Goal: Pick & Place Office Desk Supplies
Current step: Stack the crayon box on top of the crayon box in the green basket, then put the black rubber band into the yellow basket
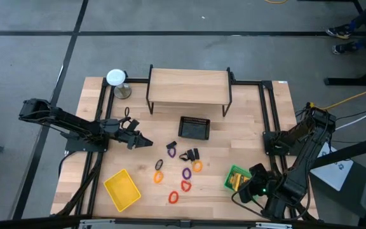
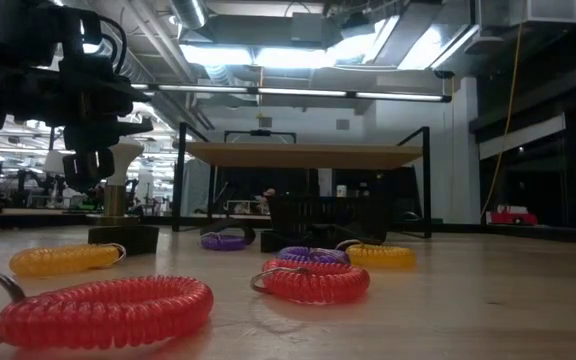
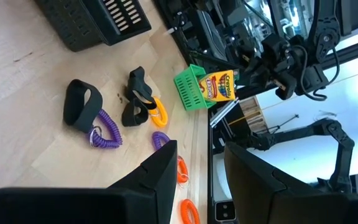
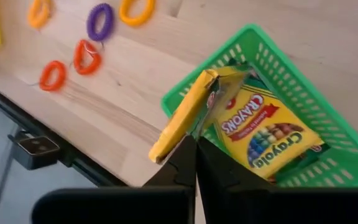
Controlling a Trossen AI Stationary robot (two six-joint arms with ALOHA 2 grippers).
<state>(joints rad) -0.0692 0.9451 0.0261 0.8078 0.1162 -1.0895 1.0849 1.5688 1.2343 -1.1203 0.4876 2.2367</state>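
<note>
Several thin rings, red [image 1: 173, 198], orange [image 1: 159, 177] and purple [image 1: 187, 173], lie flat mid-table with a few black clips [image 1: 190, 154]. My left gripper [image 3: 197, 180] is open and hovers above the table, left of the rings. A purple ring [image 3: 106, 135] and the clips [image 3: 135, 99] lie ahead of it. The green tray [image 4: 328, 162] holds a flat crayon pack [image 4: 266, 137]. A second yellow pack [image 4: 182, 118] stands on edge and leans over the tray's rim. My right gripper [image 4: 196, 146] is shut, right beside that leaning pack. My right gripper's shut fingertips [image 4: 188, 149] show against the lower side of the leaning yellow pack [image 4: 173, 134], coming from above at a slant. I cannot tell whether they touch it or hold any part of it.
A black mesh basket [image 1: 194, 127] sits in front of a raised wooden shelf [image 1: 189, 89] at the far side. A yellow tray [image 1: 122, 189] is near the table's near-left edge. A white-topped round metal object [image 1: 116, 79] stands at the far left corner.
</note>
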